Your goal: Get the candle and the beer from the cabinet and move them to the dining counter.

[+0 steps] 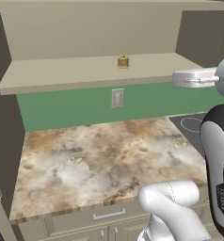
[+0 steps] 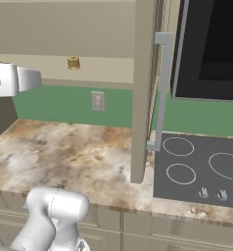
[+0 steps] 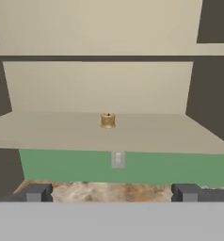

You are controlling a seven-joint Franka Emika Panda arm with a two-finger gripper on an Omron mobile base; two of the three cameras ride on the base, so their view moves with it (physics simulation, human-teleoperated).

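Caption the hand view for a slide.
Open gripper faces the candle on the cabinet shelf.

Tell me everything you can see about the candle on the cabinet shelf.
The candle is a tiny squat jar shape, golden-brown with a slightly shiny look, narrowed near the top under a small cap-like rim. It stands upright and alone on the plain beige shelf of the open cabinet, about mid-width, set back from the front edge, directly above the white wall socket plate. Only the shelf touches it.
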